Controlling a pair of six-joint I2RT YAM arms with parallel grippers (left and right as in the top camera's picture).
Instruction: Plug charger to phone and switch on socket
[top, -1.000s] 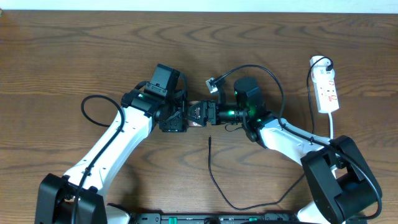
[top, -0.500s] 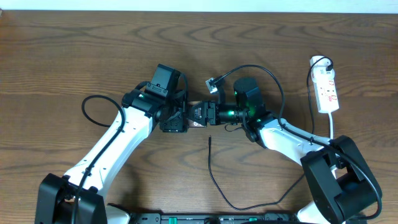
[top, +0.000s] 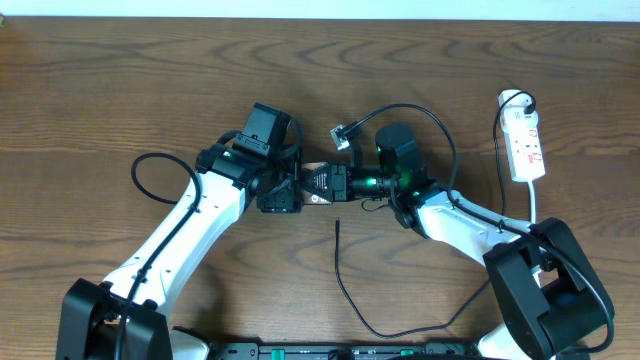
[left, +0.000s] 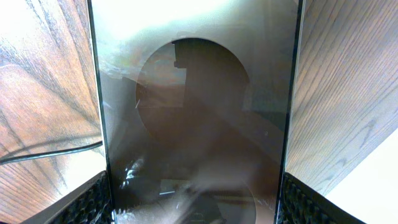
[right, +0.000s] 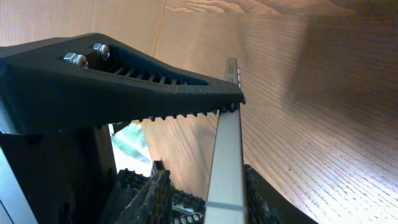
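The phone (top: 314, 183) is held off the table at the centre, between the two arms. My left gripper (top: 290, 188) is shut across its width; in the left wrist view both fingers (left: 87, 202) press the edges of the glossy dark phone (left: 193, 124). My right gripper (top: 336, 183) straddles the phone's other end. In the right wrist view the phone's thin grey edge (right: 227, 143) stands between the jaws of the right gripper (right: 205, 193), against the right finger, with a gap to the left one. The charger (top: 337, 226) lies on the table below, its tip pointing up. The socket (top: 526, 145) lies far right.
The charger's cable loops down toward the front edge (top: 400, 330). A white cord (top: 535, 205) runs from the socket toward the right arm's base. A thick black arm cable (top: 140, 175) loops at the left. The left gripper's ribbed finger (right: 124, 68) fills the upper left of the right wrist view.
The right gripper's jaws have narrowed around the phone's end. The left gripper and the phone have stayed in place.
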